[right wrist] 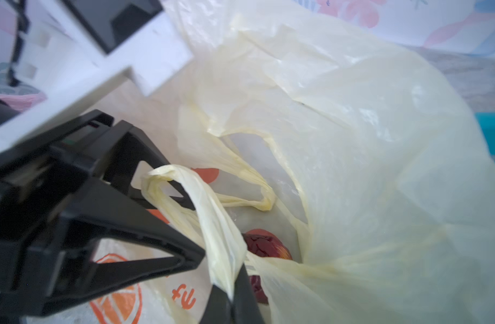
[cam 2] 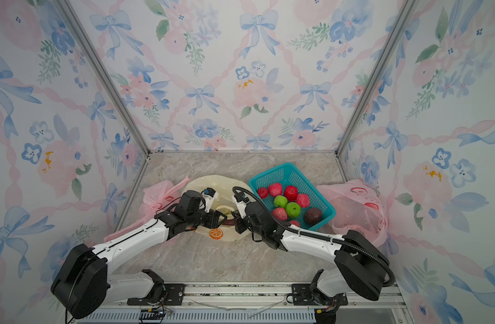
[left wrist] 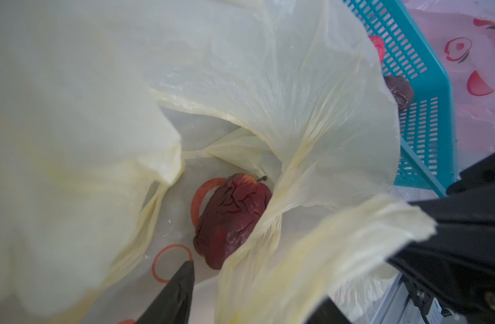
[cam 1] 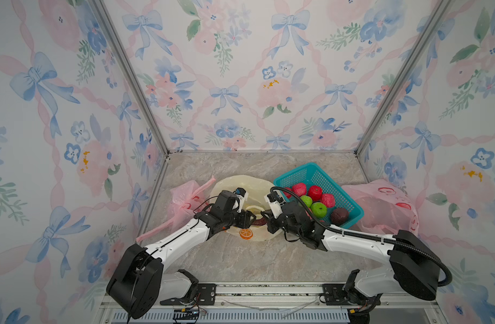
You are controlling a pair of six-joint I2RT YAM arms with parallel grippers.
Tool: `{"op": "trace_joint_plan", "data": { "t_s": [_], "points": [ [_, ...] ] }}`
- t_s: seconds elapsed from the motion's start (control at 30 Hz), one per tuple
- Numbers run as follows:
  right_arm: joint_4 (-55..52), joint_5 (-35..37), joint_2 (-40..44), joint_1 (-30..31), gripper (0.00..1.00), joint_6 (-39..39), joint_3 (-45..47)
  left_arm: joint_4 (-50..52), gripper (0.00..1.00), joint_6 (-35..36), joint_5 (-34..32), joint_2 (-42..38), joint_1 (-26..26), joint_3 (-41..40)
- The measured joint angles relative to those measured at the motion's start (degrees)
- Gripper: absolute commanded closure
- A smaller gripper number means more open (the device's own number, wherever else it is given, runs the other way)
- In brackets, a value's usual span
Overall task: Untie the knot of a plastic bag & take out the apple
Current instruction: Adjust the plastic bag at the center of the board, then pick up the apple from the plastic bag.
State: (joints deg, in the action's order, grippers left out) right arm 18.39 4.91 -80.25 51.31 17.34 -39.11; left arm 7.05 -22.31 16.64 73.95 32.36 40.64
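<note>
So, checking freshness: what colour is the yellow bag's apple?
The wrinkled apple is dark red; clearest in left wrist view.

Left arm [cam 1: 182, 238]: base at the near edge, white forearm running forward and inward toward centre. Wrist bent, so the left gripper [cam 1: 251, 219] points across at the opposite arm. Jaws stand apart. In the right wrist view its two black triangular fingers [right wrist: 156, 242] are spread with a clear gap, and nothing is pinched between them.

Right arm [cam 1: 353, 241]: roughly mirrors the left, forearm running forward and inward. The right gripper [cam 1: 264, 216] faces the left one, tips just beside each other. Whether they touch cannot be told. Jaws closed: in the right wrist view the fingertips clamp a twisted bag handle [right wrist: 215, 224].
</note>
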Motion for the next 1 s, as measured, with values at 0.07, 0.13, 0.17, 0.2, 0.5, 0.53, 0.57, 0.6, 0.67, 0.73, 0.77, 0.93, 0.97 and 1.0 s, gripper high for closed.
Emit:
{"op": "trace_joint_plan", "data": {
  "t_s": [0.07, 0.13, 0.17, 0.2, 0.5, 0.53, 0.57, 0.6, 0.67, 0.73, 0.77, 0.93, 0.97, 1.0],
  "points": [
    [1.0, 0.9, 0.8, -1.7, 1.0, 3.7, 2.3, -1.1, 0.41, 0.3, -0.3, 1.3, 0.8, 0.0],
    [1.0, 1.7, 1.1, -2.9, 1.0, 6.7, 2.8, -2.3, 0.39, 0.7, -0.3, 2.3, 1.5, 0.0],
    [1.0, 2.0, 1.2, -3.3, 1.0, 8.2, 2.8, -2.8, 0.39, 0.9, -0.3, 3.0, 2.1, 0.0],
    [0.9, 2.3, 1.3, -3.8, 1.0, 10.1, 2.8, -3.2, 0.39, 1.1, -0.3, 3.7, 2.5, 0.1],
    [0.3, 5.7, 6.8, -7.1, 1.0, 24.1, 8.6, -5.1, 0.37, 3.3, -2.1, 7.4, 5.9, 1.9],
    [0.2, 6.4, 7.9, -7.1, 1.0, 24.9, 9.5, -5.4, 0.37, 3.5, -2.3, 7.4, 6.1, 1.9],
    [-0.1, 7.2, 9.0, -7.1, 1.0, 25.7, 10.1, -5.9, 0.36, 3.7, -2.3, 7.6, 6.3, 1.9],
    [-0.6, 7.9, 9.8, -7.1, 1.0, 26.2, 10.3, -6.5, 0.35, 3.8, -2.5, 7.9, 6.4, 1.9],
    [-0.7, 8.9, 10.4, -7.0, 1.0, 26.6, 10.3, -7.8, 0.32, 3.9, -2.8, 9.2, 6.8, 1.9],
    [-0.8, 9.2, 10.5, -7.0, 1.0, 26.8, 10.3, -8.9, 0.31, 3.9, -3.2, 11.3, 7.2, 2.0],
    [-0.9, 9.2, 10.5, -7.0, 1.0, 26.9, 10.3, -9.3, 0.3, 3.9, -3.3, 12.6, 7.4, 2.1],
    [-0.9, 9.3, 10.6, -7.0, 1.0, 27.5, 10.8, -10.2, 0.29, 3.9, -3.8, 18.1, 7.9, 3.1],
    [-0.9, 9.3, 10.6, -7.0, 1.0, 27.5, 11.0, -10.4, 0.29, 3.9, -3.8, 18.7, 8.1, 3.2],
    [-1.0, 9.3, 10.6, -7.0, 1.0, 27.5, 11.1, -10.6, 0.29, 3.9, -3.8, 19.0, 8.2, 3.3]
  ]
}}
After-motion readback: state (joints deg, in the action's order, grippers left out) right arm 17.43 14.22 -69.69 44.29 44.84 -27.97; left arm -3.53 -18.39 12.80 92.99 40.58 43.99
